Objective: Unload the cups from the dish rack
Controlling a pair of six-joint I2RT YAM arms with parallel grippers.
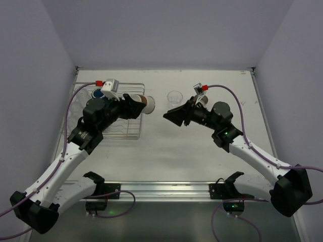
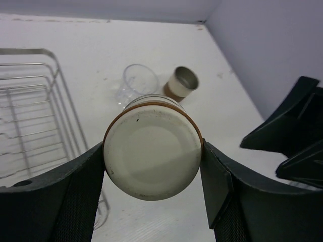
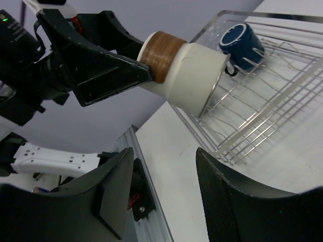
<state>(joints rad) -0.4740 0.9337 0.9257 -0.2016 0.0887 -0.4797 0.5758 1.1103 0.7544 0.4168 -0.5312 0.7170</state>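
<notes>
Clamped with the left hand (image 2: 154, 171) on the brown-banded base of a cream cup (image 3: 184, 75), held sideways above the desk (image 1: 202, 156), just right of the dish rack (image 3: 262, 116). Facing it nearby with the right hand (image 3: 161, 186) spread and empty. Probably light, stiff, smooth, a bit slippery; best taken around the wide cream body near the rim. Lying in the dish rack's far left corner: a dark blue mug (image 3: 239, 43).
</notes>
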